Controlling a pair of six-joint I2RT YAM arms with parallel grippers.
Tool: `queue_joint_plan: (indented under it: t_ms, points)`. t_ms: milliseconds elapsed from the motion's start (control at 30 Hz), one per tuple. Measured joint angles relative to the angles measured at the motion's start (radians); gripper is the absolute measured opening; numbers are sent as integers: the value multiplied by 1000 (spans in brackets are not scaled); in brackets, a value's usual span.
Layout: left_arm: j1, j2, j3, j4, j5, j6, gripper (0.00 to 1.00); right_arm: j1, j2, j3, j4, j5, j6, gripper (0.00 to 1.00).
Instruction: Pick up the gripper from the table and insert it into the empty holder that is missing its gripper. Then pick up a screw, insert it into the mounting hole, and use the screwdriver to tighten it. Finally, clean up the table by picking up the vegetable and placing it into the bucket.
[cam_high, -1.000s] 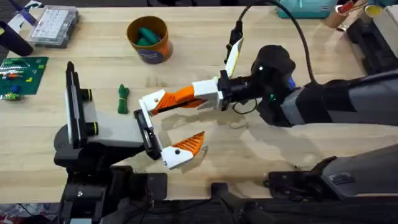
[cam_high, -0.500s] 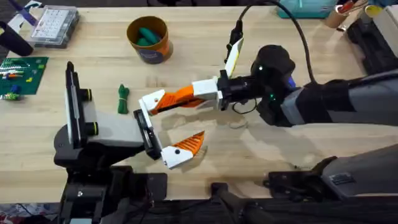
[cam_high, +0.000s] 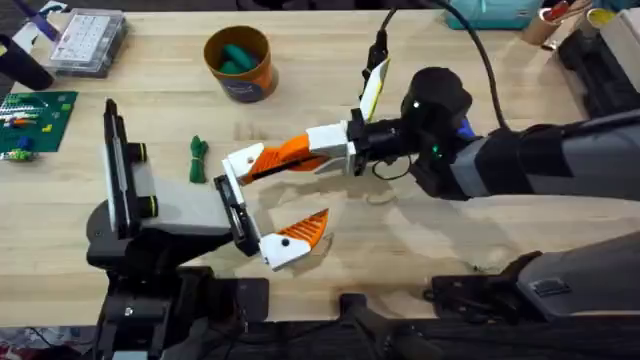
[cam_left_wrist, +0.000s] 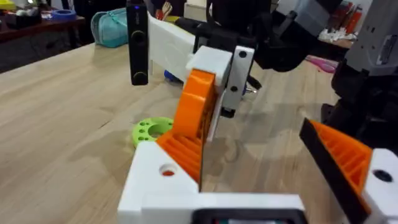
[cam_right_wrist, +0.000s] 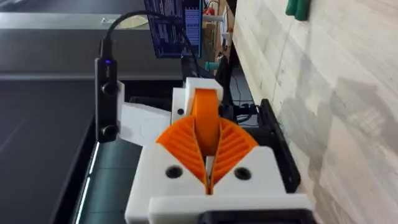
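Right gripper (cam_high: 335, 148) was clamped on the white-based, orange-tipped finger piece (cam_high: 262, 160), its base end at the black jaw bracket holder (cam_high: 232, 205). Left gripper (cam_high: 270, 215) jaws: wide open. Knobbly dark-green toy vegetable (cam_high: 197, 158) lay on the wooden table (cam_high: 420, 250).

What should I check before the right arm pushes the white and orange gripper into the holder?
1. Right hand shut firmly on the gripper: ok.
2. Gripper's white base leads toward the holder, orange tip back in the hand: ok.
3. Base fully seated in the holder: cannot tell.
4. Vegetable lies apart from the holder, out of the way: ok.
5. Bucket upright with its mouth open for cleanup: ok.
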Motion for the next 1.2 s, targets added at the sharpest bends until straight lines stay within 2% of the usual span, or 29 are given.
queue_joint_plan:
  t_ms: [333,600,1200]
  points:
    - [0,0,0,5,-9,5,990,0,0,22,-15,-14,19,14]
    - [2,0,0,5,-27,11,990,0,0,61,-94,-25,16,13]
    - [2,0,0,5,-11,11,990,-21,0,65,-108,-37,-43,11]
